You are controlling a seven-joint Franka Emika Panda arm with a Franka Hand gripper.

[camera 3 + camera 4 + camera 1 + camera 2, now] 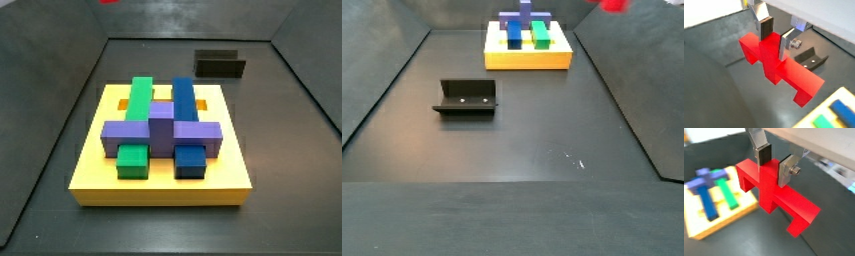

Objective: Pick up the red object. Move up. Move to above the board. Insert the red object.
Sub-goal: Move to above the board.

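The two-finger gripper [773,164] is clamping the upright stub of the bright red plastic bridge-shaped block [774,195], carrying it high above the floor, off to the side of the thick yellow square board [721,220]. Any tilt in the grip risks its legs catching on the board's blue and green blocks at insertion.

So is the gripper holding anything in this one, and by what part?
Yes. The gripper holds the red object by its central upright stub, clamped between both fingers, raised off the floor.
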